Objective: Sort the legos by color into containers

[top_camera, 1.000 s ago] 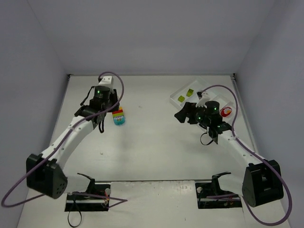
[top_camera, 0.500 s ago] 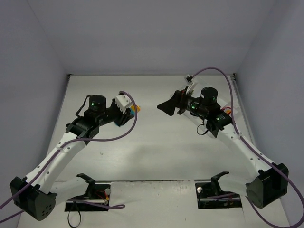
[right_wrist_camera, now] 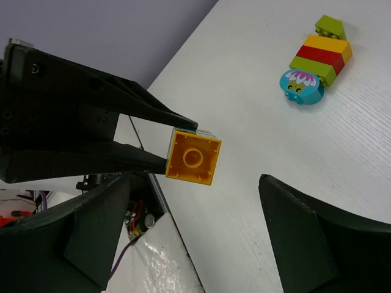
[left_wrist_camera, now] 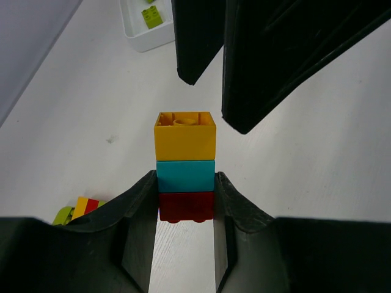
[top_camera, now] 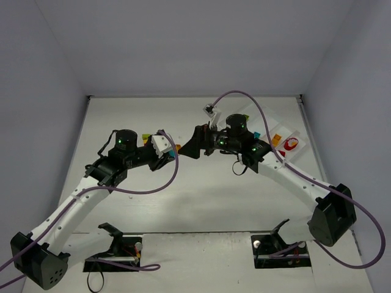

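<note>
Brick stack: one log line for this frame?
left gripper: shut on brick stack, red-teal-yellow | right gripper: open at yellow end, no contact | tray: green bricks inside

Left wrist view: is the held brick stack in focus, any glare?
Left wrist: brick stack sharp, no glare; the right gripper above it is dark, detail lost. Right wrist: stack crisp. Top external: even light, soft shadows.

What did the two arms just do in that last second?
Both swung toward the middle. The left claw, shut on a red, teal and yellow brick stack, came right; the right claw left the white tray and came left, open, facing the stack. The tray stayed put.
</note>
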`<state>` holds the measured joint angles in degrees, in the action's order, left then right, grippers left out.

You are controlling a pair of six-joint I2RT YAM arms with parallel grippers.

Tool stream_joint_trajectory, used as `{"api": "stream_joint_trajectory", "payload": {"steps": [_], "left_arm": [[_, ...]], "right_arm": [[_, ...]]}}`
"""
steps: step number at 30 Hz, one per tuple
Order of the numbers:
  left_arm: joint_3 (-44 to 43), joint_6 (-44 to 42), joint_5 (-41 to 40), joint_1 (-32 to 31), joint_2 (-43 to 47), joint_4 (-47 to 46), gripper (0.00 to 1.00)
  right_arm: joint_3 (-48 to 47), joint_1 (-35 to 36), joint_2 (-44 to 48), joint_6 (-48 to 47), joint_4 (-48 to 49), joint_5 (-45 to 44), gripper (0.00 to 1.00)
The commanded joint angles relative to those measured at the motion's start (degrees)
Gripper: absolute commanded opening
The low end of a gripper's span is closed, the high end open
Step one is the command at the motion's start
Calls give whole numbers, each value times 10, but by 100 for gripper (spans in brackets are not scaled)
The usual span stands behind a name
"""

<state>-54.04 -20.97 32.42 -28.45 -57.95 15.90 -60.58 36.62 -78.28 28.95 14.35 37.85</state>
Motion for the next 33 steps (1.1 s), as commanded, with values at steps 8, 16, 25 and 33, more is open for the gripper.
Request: {"api": "stream_joint_trajectory", "payload": {"steps": [8,16,25,33], "left_arm": [[-5,-18,26,-3,22,-52,8],[-3,-16,30,-3,16,-53,8],[-2,-14,28,-3,14,-56,8],[-2,-11,32,-3,12,-59,8]], "right_arm": [[-37,22,-28,4,34,-26,70],[-34,21,-33,8,45,-24,48],[-24,21,-41,24,72,-2,43],[-25,21,-43,26,77,1,41]]}}
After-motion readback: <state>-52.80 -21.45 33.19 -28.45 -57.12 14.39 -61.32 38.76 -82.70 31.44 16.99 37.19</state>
